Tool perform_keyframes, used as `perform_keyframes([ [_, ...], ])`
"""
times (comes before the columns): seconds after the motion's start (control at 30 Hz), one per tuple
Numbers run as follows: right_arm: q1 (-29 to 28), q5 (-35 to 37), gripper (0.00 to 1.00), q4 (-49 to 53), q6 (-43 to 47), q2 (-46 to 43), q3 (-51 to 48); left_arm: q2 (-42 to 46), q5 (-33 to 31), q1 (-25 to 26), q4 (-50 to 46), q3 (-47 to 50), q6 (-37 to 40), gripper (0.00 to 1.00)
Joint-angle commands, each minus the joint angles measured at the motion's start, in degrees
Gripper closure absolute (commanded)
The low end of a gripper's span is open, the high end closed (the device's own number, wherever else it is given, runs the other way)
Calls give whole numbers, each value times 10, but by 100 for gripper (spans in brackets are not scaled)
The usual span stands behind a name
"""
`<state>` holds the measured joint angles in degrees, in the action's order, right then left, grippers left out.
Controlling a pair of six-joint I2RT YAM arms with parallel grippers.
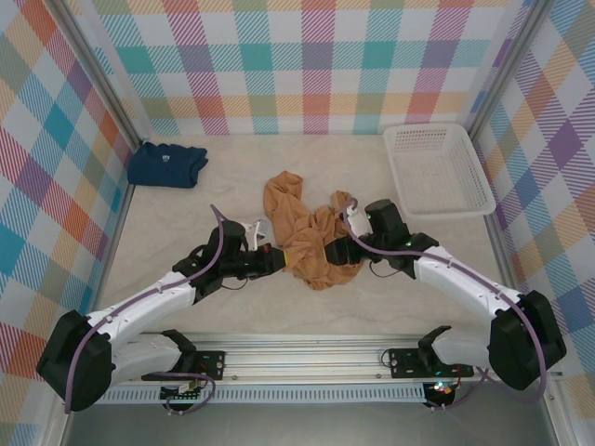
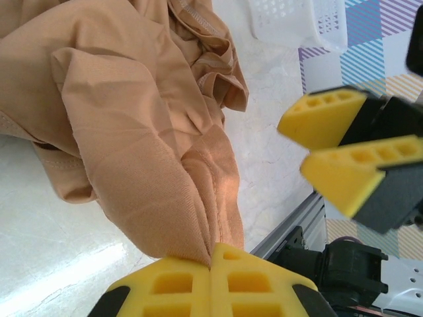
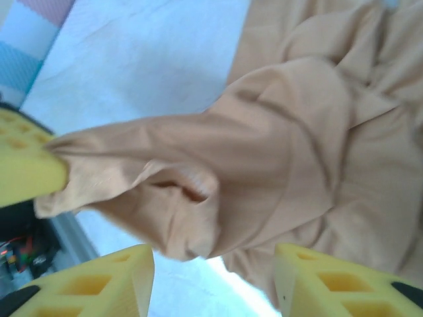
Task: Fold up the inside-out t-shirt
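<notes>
Left pincer [image 2: 211,261] clamped on the near edge of the inside-out t-shirt [image 1: 302,232], whose bunched length runs away across the worktop [image 1: 232,186]; right pincer [image 3: 215,281] spread apart just beside that edge.

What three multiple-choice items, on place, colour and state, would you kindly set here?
1. Where is the white basket? A far left; B far right; C near edge.
2. What colour is the folded shirt? A red; B white; C navy.
3. How is the left gripper? A open; B shut on the tan t-shirt; C shut on the basket.
1 B, top view shows it far right; 2 C, it looks dark blue; 3 B, it pinches a fabric fold.
</notes>
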<state>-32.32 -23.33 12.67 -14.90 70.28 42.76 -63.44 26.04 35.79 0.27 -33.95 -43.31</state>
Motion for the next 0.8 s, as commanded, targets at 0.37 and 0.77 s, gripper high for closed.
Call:
perform_keyframes([
  [0.37,-53,-8,59,-63,-23,115,44,-6,12,-4,18,8,-4,100],
  [0.77,-55,114,100,1,-19,55,6,15,-4,-5,-1,12,-2,100],
])
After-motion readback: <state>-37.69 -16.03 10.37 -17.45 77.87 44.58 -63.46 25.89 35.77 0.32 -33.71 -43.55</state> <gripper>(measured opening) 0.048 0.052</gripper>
